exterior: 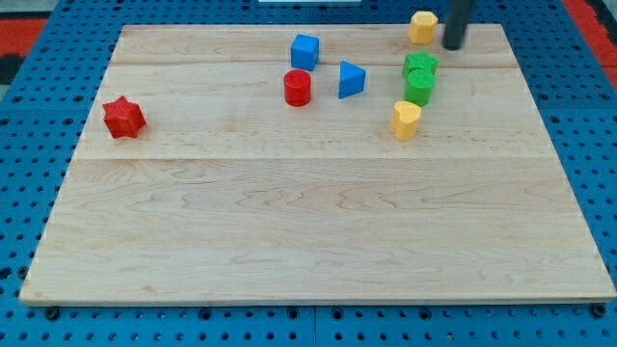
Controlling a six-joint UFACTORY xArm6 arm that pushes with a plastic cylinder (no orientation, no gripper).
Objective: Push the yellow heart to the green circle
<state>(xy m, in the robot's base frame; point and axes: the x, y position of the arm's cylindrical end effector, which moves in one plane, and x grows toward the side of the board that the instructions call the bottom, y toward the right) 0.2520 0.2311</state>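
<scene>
The yellow heart [406, 120] lies right of the board's centre, just below the green circle [419, 89], close to it or touching. A green star [419, 66] sits right above the green circle, against it. My tip [452, 45] is near the view's top right, just right of a yellow hexagon-like block [421, 27], above and to the right of the green blocks.
A blue cube [305, 50], a red cylinder [298, 87] and a blue triangle [351, 79] sit left of the green blocks. A red star [123, 118] lies at the view's left. The wooden board [308, 231] rests on a blue pegboard.
</scene>
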